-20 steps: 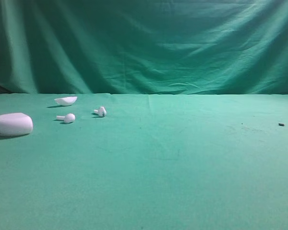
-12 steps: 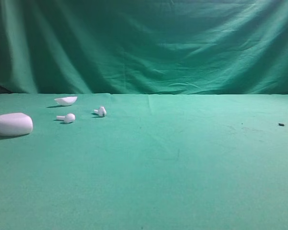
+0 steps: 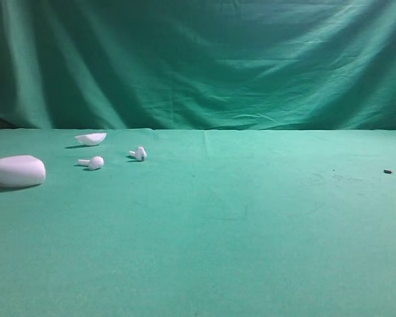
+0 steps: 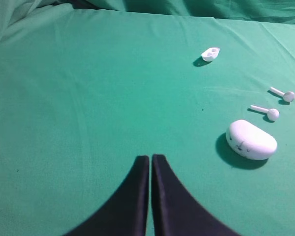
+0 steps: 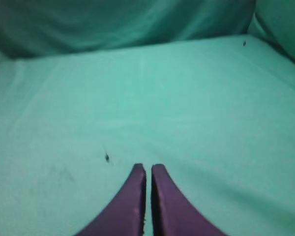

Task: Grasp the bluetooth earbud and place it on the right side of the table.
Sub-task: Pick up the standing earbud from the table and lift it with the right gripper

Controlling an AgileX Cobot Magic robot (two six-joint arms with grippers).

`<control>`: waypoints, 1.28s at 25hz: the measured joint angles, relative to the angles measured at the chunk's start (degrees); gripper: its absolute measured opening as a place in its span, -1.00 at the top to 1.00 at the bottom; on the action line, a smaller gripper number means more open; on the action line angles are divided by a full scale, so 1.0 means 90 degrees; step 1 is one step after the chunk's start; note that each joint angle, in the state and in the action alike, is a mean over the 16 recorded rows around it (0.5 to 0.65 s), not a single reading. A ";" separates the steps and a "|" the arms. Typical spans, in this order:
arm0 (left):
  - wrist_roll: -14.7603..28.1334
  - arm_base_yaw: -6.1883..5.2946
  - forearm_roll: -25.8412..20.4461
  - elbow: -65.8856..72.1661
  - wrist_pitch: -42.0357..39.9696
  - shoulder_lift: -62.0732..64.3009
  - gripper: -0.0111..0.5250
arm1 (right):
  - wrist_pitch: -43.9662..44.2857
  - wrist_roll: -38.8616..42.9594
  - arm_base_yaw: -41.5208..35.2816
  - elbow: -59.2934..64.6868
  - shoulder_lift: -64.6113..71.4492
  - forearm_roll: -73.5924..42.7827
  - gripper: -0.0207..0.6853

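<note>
Progress: I judge the task not begun; nothing is grasped and nothing sits on the right side of the table (image 3: 264,231).
Landmark: I place everything against the case (image 3: 16,171), the big white pebble at the far left of the high view.
Earbud (image 3: 92,162): it lies on the cloth just right of the case, stem pointing back toward the case, head away from it.
Second earbud (image 3: 139,154): further right of the case and slightly behind the first; the two look alike, so either could serve.
Lid (image 3: 91,139): behind and right of the case, apart from both earbuds.
Left gripper (image 4: 151,169): jaws pressed together with only a thin slit between them, holding nothing; in its wrist view the case lies ahead and to the right, the earbuds beyond it.
Right gripper (image 5: 148,179): jaws closed, empty, over bare cloth far from the case, with no earbud in its view.
Speck (image 3: 387,172): a small dark bit far right of the case, on the cloth.
Left to do: I still have to open a jaw pair, reach an earbud, close on it, carry it across, and set it down well right of the case.
</note>
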 joint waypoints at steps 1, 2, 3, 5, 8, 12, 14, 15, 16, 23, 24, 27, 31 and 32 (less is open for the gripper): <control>0.0000 0.0000 0.0000 0.0000 0.0000 0.0000 0.96 | -0.0212 0.0046 0.0000 -0.0007 0.0000 -0.0011 0.94; 0.0000 0.0000 0.0000 0.0000 0.0000 0.0000 0.96 | -0.0404 0.0091 0.0000 -0.0028 0.0006 -0.0021 0.94; 0.0000 0.0000 0.0000 0.0000 0.0000 0.0000 0.96 | -0.0573 0.0138 0.0000 -0.0065 0.0023 -0.0031 0.94; 0.0000 0.0000 0.0000 0.0000 0.0000 0.0000 0.96 | -0.0831 0.0234 0.0000 -0.0209 0.0105 -0.0046 0.94; 0.0000 0.0000 0.0000 0.0000 0.0000 0.0000 0.96 | -0.0948 0.0383 0.0000 -0.0591 0.0380 -0.0032 0.94; 0.0000 0.0000 0.0000 0.0000 0.0000 0.0000 0.96 | -0.0435 0.0479 0.0000 -0.1322 0.0988 -0.0001 0.94; 0.0000 0.0000 0.0000 0.0000 0.0000 0.0000 0.96 | 0.0031 0.0496 0.0000 -0.1722 0.1363 0.0012 0.94; 0.0000 0.0000 0.0000 0.0000 0.0000 0.0000 0.96 | 0.0290 0.0503 0.0000 -0.1923 0.1564 0.0017 0.94; 0.0000 0.0000 0.0000 0.0000 0.0000 0.0000 0.96 | 0.0547 0.0509 0.0000 -0.2124 0.1771 0.0018 0.94; 0.0000 0.0000 0.0000 0.0000 0.0000 0.0000 0.96 | 0.1758 0.0341 0.0087 -0.3250 0.3327 -0.0014 0.94; 0.0000 0.0000 0.0000 0.0000 0.0000 0.0000 0.96 | 0.1878 0.0259 0.0135 -0.3385 0.3562 -0.0020 0.94; 0.0000 0.0000 0.0000 0.0000 0.0000 0.0000 0.96 | 0.2219 -0.0041 0.0363 -0.3828 0.4353 -0.0044 0.94; 0.0000 0.0000 0.0000 0.0000 0.0000 0.0000 0.96 | 0.2787 -0.0492 0.0871 -0.4619 0.5636 -0.0082 0.94; 0.0000 0.0000 0.0000 0.0000 0.0000 0.0000 0.96 | 0.2961 -0.0612 0.1032 -0.4868 0.6009 -0.0091 0.94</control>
